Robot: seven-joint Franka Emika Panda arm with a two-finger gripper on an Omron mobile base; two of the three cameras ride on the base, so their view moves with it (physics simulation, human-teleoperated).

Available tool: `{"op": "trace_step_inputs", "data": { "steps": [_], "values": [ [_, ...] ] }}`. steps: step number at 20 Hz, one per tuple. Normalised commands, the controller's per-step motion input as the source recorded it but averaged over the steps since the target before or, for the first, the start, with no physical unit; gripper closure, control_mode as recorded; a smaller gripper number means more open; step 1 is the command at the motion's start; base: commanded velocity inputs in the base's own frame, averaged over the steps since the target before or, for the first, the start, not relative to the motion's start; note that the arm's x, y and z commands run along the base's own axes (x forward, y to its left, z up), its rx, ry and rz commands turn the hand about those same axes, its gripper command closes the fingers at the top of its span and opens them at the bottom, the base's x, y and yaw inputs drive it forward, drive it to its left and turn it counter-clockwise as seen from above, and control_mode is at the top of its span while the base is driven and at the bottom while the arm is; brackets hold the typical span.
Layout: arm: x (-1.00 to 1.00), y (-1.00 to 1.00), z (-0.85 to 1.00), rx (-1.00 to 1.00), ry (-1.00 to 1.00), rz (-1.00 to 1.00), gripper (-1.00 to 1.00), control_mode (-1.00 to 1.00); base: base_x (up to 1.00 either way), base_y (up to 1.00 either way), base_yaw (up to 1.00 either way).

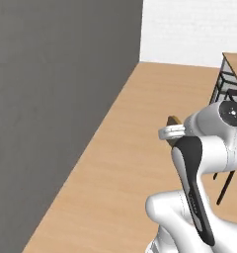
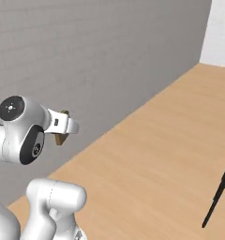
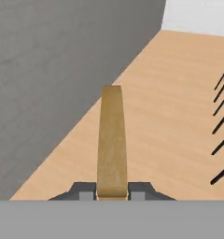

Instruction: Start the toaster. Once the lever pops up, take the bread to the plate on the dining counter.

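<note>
Grey wall (image 1: 56, 99) and light wooden floor (image 1: 125, 163) make up most of the surroundings, with a white wall (image 1: 189, 29) closing off the far end of the room. Beyond the gripper (image 3: 112, 192) the floor runs along the foot of the grey wall, which lies to the gripper's left in the hand view.

Clamped between the two dark fingertips (image 3: 83, 190) is the bread (image 3: 112, 140), seen edge-on from the hand camera: a thin, tan slice with a darker brown crust along its narrow side, reaching straight out from the jaws away from the hand. The jaws sit tight against both flat faces of the slice at its near end, and the rest of the slice sticks out free in the air above the floor, touching nothing else.

From the left base camera only a small brown corner of the slice (image 1: 174, 120) peeks out past the white wrist, on the side toward the grey wall. From the right base camera a similar brown piece (image 2: 62, 137) shows just under and behind the white end of the hand, again held off the floor.

Thin black legs of furniture (image 3: 222, 116) stand on the floor well off to the gripper's right, and dark stool frames (image 1: 224, 89) show at the far right of the left base view.
</note>
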Motion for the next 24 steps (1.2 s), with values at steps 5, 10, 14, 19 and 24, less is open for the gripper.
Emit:
{"op": "trace_step_inputs", "data": {
  "steps": [5,10,14,19,24],
  "values": [
    [0.00,0.00,0.00,0.00,0.00,0.00,1.00,1.00,0.94,0.46,-0.57],
    [0.00,0.00,0.00,0.00,0.00,0.00,1.00,1.00,1.00,0.05,-0.47],
    [0.00,0.00,0.00,0.00,0.00,0.00,1.00,1.00,1.00,0.00,-0.45],
    [0.00,0.00,0.00,0.00,0.00,0.00,1.00,1.00,1.00,0.26,-0.37],
    [0.00,0.00,0.00,0.00,0.00,0.00,1.00,1.00,1.00,0.63,-0.36]
  ]
}}
